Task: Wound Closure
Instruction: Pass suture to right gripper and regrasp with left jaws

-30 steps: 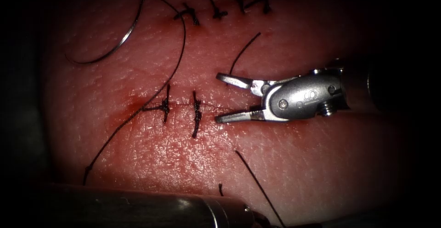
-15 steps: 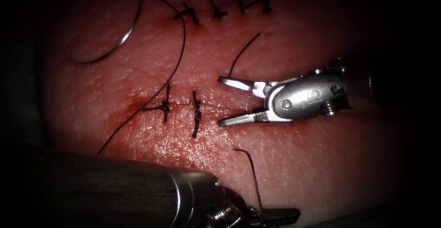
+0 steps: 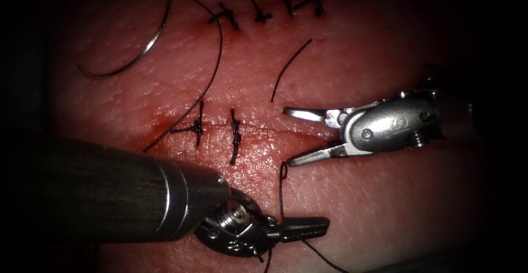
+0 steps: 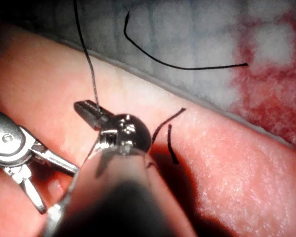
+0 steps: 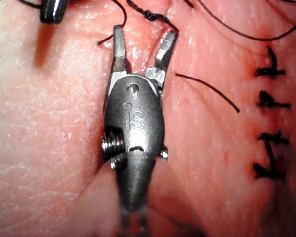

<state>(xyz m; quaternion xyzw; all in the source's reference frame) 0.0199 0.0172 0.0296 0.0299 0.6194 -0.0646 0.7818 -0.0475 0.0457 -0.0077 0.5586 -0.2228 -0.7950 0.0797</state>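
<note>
Gripping the thread in my left tool, my right tool agape and empty just beyond, I count two stitches placed, cut partly unclosed, needle lying loose far beyond on tissue.

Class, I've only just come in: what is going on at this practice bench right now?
The left arm's end effector is shut on the dark suture thread below the cut in the pink pork-belly tissue. The right arm's end effector is open at the cut's right end, holding nothing. The curved steel needle lies loose on the tissue at upper left, not in it. Two dark stitches cross the cut.
</note>
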